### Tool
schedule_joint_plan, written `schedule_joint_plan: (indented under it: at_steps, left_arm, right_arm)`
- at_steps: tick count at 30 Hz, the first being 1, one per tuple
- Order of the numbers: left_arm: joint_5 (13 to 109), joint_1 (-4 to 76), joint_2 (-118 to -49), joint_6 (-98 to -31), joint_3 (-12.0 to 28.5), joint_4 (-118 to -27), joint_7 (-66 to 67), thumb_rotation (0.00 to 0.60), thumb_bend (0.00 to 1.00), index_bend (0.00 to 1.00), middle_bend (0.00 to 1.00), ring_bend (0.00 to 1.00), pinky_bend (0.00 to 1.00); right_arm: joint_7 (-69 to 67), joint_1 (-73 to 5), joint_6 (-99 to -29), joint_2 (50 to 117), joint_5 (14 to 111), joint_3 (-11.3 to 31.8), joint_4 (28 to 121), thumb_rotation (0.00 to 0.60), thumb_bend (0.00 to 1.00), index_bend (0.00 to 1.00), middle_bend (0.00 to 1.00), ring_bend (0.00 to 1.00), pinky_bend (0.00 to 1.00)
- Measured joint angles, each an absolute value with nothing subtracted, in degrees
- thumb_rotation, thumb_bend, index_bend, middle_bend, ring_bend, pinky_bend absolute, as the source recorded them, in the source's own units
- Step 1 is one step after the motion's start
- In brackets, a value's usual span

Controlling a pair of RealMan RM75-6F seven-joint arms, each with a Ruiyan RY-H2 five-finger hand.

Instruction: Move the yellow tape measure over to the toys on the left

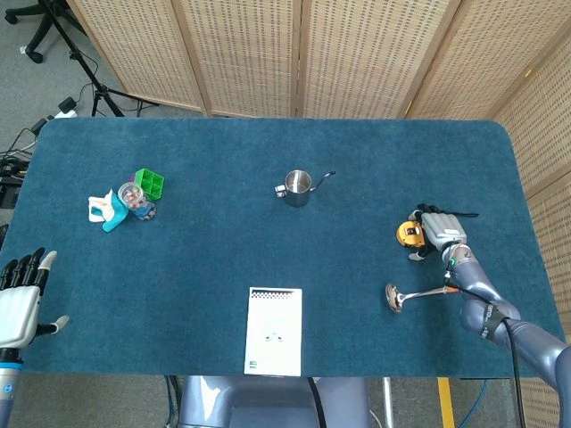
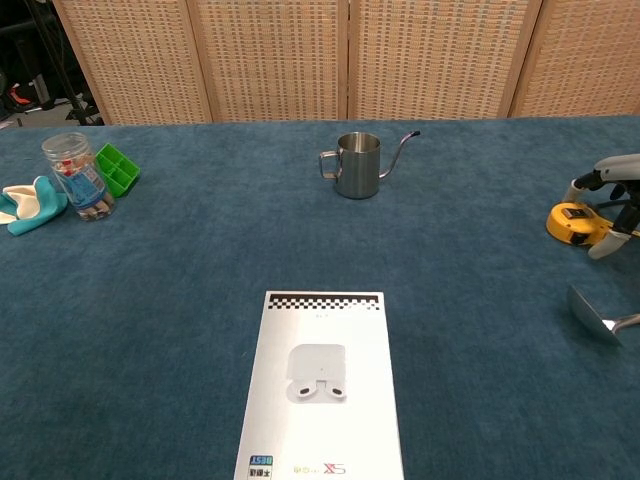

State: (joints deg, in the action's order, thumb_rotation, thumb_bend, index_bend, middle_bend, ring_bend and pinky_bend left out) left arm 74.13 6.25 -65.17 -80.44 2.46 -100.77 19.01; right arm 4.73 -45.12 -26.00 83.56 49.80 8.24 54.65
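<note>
The yellow tape measure [image 1: 409, 234] [image 2: 573, 222] lies on the blue table at the right. My right hand [image 1: 440, 228] [image 2: 612, 200] is beside it on its right. The fingers curl over its far side and the thumb [image 1: 417, 256] lies just in front of it. Whether they press on it does not show. The toys sit far to the left: a clear jar [image 1: 136, 199] [image 2: 78, 176], a green tray [image 1: 149, 184] [image 2: 118, 168] and a blue-and-white toy [image 1: 105, 212] [image 2: 28, 206]. My left hand [image 1: 20, 300] hangs at the table's front-left edge, fingers spread and holding nothing.
A steel pitcher [image 1: 297, 187] [image 2: 357, 165] stands mid-table. A white earbuds box [image 1: 274, 331] [image 2: 320, 385] lies near the front edge. A metal spoon [image 1: 412, 294] [image 2: 600, 320] lies in front of the tape measure, by my right forearm. Wicker screens stand behind the table.
</note>
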Motion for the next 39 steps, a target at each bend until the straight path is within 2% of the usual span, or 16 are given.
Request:
schedule_joint_plan:
  at_steps: [7,11,17,25,39]
  left_arm:
    - [74.36,6.14,-65.12,-80.72,2.41,-101.04,18.81,0.600,0.00,0.00,0.00,0.00,0.00]
    - [74.44,6.08,-65.01,-80.91,2.45,-101.11,18.65,0.600,0.00,0.00,0.00,0.00,0.00]
    - [74.62,5.98,-64.87,-81.15,2.50,-101.20,18.25,0.600,0.00,0.00,0.00,0.00,0.00]
    - [74.79,5.95,-64.78,-81.23,2.49,-101.22,17.97,0.600,0.00,0.00,0.00,0.00,0.00]
    - [74.85,5.86,-64.36,-81.34,2.63,-101.34,16.99,0.600,0.00,0.00,0.00,0.00,0.00]
  right_arm:
    - [3.67,-44.21,-28.97,84.66,51.68,8.52,53.70,0.600,0.05,0.39,0.26,0.22,0.34]
    - [3.50,-43.69,-30.42,85.30,52.10,8.71,53.45,0.600,0.07,0.51,0.35,0.32,0.43]
    - [4.04,-43.15,-32.54,85.99,52.40,8.87,53.17,0.600,0.10,0.63,0.45,0.42,0.49]
    - [5.04,-42.67,-34.31,85.82,52.52,9.21,54.52,0.600,0.13,0.69,0.50,0.47,0.52]
    - [8.66,-43.35,-36.67,82.32,51.30,10.44,62.41,0.600,0.13,0.71,0.53,0.49,0.55]
